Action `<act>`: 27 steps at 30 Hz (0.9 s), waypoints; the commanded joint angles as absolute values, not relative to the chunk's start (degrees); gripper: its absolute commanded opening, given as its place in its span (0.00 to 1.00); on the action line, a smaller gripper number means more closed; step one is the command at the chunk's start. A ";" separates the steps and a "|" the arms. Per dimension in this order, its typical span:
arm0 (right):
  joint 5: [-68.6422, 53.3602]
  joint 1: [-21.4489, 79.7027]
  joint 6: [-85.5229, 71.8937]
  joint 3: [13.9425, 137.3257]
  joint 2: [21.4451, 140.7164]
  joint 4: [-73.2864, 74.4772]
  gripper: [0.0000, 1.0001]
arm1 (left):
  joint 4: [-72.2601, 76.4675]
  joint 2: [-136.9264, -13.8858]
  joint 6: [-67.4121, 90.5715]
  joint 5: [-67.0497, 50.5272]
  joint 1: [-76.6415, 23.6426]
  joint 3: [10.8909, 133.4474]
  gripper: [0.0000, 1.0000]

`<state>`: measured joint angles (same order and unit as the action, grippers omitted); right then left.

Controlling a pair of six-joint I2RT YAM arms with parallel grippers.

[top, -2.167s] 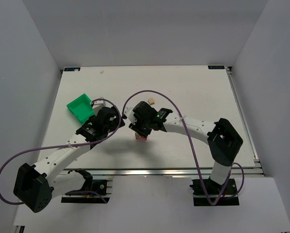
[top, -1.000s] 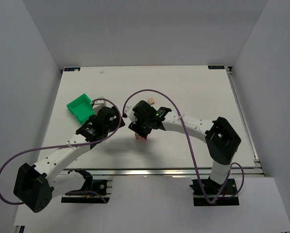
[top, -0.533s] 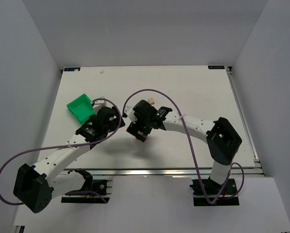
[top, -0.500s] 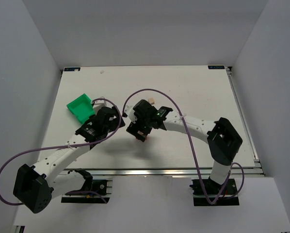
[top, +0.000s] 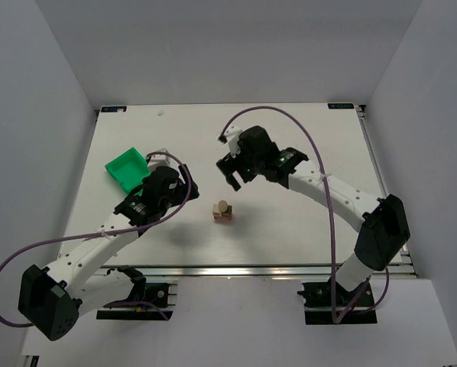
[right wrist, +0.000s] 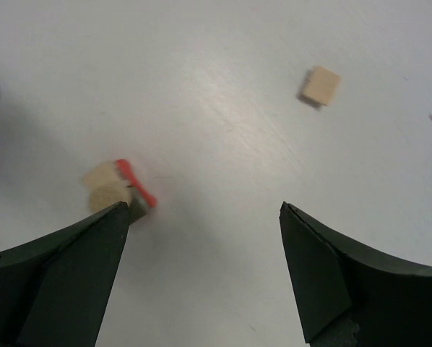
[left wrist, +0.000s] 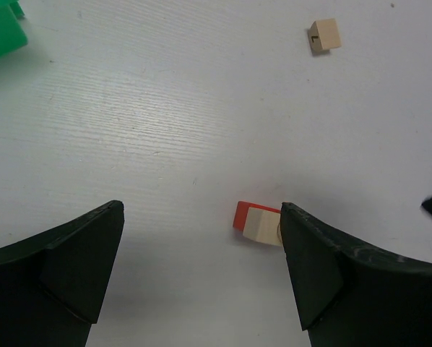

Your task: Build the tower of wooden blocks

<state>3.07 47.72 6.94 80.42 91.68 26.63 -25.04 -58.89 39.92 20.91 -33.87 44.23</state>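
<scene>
The wood block tower [top: 222, 209] stands in the middle of the table: a red-orange base [left wrist: 242, 215] with a pale beige cube [left wrist: 264, 226] on it. In the right wrist view the tower [right wrist: 117, 186] is blurred beside the left fingertip, with a grey-brown piece low at its side. My right gripper [top: 231, 170] hovers open and empty beyond the tower [right wrist: 203, 210]. My left gripper [top: 181, 177] hangs open to the tower's left, nothing between its fingers [left wrist: 201, 211]. A loose beige cube [left wrist: 324, 35] lies farther back [right wrist: 320, 85]; the right gripper hides it from above.
A green plastic bin [top: 126, 168] sits at the left, just behind the left gripper, and its corner shows in the left wrist view [left wrist: 1, 32]. A tiny white scrap [top: 161, 112] lies near the far edge. Purple cables loop over both arms.
The right gripper has opened, left the tower and swung up and back toward the far side. The tower now stands uncovered. The left arm has shifted only slightly.
</scene>
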 commanded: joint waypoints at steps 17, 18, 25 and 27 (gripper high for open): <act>2.11 31.47 11.78 102.47 127.78 16.79 0.78 | -17.93 -60.82 33.22 14.76 -34.01 43.42 0.98; 2.20 31.38 11.78 103.87 128.66 16.79 0.78 | -18.02 -60.73 33.31 14.94 -34.01 43.50 0.98; 0.53 30.67 10.99 106.17 132.36 17.23 0.70 | -18.28 -61.70 33.05 15.73 -34.01 43.86 0.98; -0.26 30.67 10.46 105.91 131.93 17.57 0.61 | -18.28 -61.96 32.96 15.99 -33.93 43.86 0.98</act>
